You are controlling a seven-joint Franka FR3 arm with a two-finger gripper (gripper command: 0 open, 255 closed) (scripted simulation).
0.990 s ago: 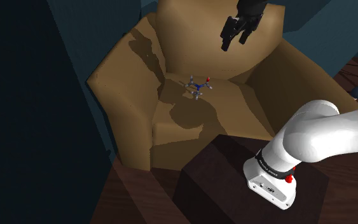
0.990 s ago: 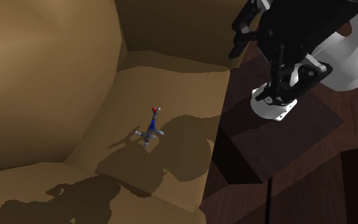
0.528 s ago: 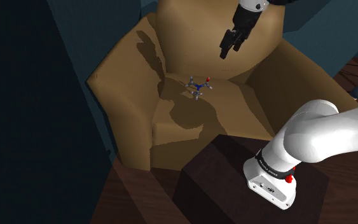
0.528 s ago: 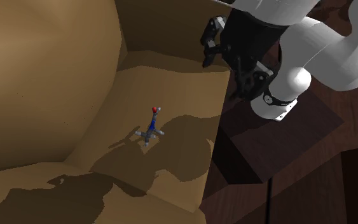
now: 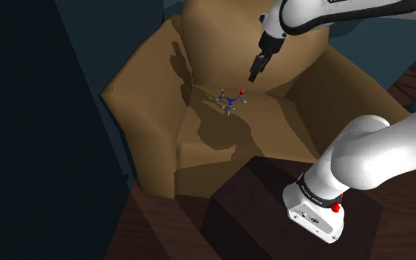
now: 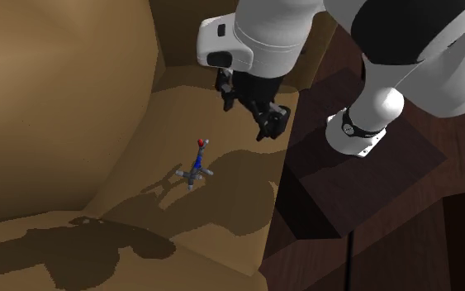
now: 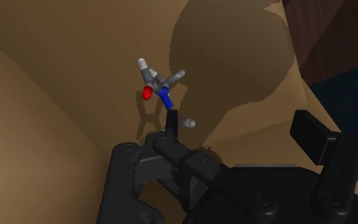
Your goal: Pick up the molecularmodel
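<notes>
**The open gripper hangs over the little model, with nothing picked up yet**

The black gripper (image 6: 265,126) is open. In the wrist view its two fingers (image 7: 314,137) stand apart and there is nothing between them. It is holding nothing. It hangs in the air over the seat of a big tan armchair (image 5: 136,89) and points down at the seat.

The molecular model (image 5: 230,100) is a tiny toy made of little balls and grey sticks. One ball is red and one is blue. It sits alone on the chair seat, near the back of the chair. The gripper is above it and a bit to the side, and they do not touch. In the wrist view the model is just past the tips of the fingers. The arm's dark shadow falls on the seat beside the model.

The white arm (image 5: 376,148) bends up high from its stand (image 5: 250,192), a dark brown box in front of the chair, and reaches over the seat.

So how much is done? I think only the first part, getting the gripper close. The rest is left to do. The gripper has to go down, get its fingers on both sides of the model, squeeze and lift. The model is small and thin, so the fingers will need to line up well or it could slip away.
</notes>
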